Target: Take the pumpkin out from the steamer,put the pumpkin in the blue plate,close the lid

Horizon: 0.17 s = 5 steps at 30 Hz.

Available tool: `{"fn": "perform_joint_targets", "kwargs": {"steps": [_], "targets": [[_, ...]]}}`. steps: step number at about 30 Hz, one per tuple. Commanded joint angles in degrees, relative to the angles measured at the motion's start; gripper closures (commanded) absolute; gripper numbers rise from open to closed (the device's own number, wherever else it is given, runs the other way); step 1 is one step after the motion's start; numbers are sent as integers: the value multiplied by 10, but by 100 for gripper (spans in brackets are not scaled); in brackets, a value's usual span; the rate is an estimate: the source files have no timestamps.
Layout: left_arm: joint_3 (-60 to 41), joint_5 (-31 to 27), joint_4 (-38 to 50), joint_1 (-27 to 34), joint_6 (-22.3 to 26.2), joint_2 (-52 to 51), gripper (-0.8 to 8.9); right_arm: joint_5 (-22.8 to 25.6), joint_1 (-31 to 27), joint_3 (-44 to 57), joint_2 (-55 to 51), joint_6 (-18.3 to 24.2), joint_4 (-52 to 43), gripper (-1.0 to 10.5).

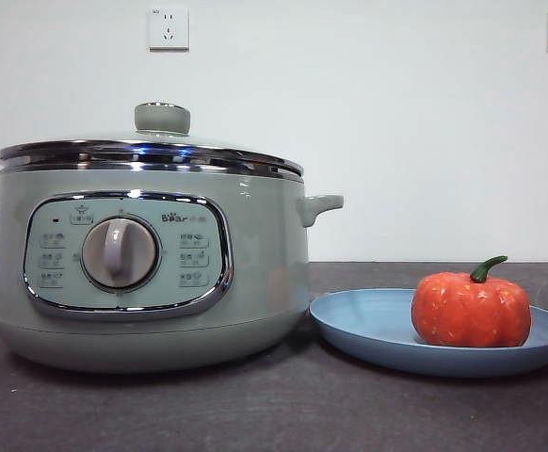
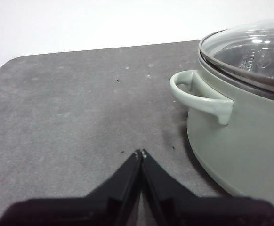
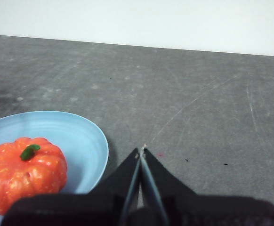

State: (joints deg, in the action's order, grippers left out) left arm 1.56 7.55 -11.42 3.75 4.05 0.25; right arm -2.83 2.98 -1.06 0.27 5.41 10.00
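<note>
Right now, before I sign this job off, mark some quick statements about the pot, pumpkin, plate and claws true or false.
1. The pumpkin sits in the blue plate. True.
2. The lid is off the steamer. False: it rests on the pot's rim.
3. The left claw is shut and empty beside the steamer's side handle. True.
4. The right claw grips the pumpkin. False: it is shut on nothing, beside the plate.
5. The pumpkin lies stem down. False: its stem points up.
</note>
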Motion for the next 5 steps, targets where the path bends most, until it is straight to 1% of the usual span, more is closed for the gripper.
{"fn": "perform_joint_targets", "kwargs": {"steps": [1,5], "targets": [[-9,0,3,2,5,-2,816,1,0,7,-2,3,2,946],[-9,0,3,2,5,-2,816,1,0,7,-2,3,2,946]]}}
